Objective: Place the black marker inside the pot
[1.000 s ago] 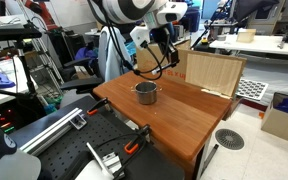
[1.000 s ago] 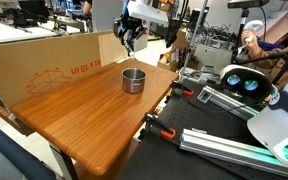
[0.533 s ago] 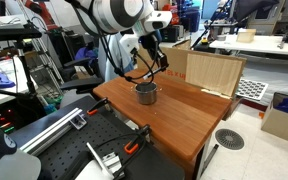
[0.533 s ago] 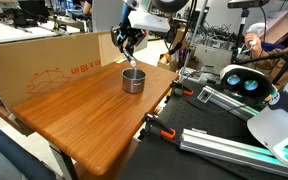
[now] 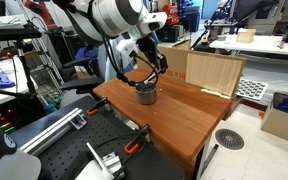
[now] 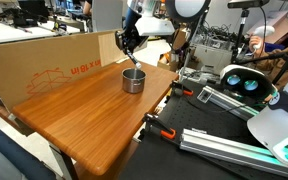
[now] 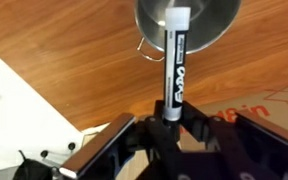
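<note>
The end effector (image 7: 170, 128) is clamped on one end of the slim black marker with a white label band (image 7: 173, 60), its free end poised over the small round silver-grey metal pot (image 7: 212, 22) on the wooden surface (image 5: 184, 115). This looks like the delivery step; next it should lower slightly and let go

The wrist view's top edge cuts off the pot (image 7: 216, 20). The bottom end of the black marker (image 7: 175, 70) hides inside the gripper (image 7: 167, 126). Both exterior views show it too tiny.

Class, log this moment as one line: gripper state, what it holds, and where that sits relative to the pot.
gripper: shut on black marker | marker: tip over pot opening | release: not yet
</note>
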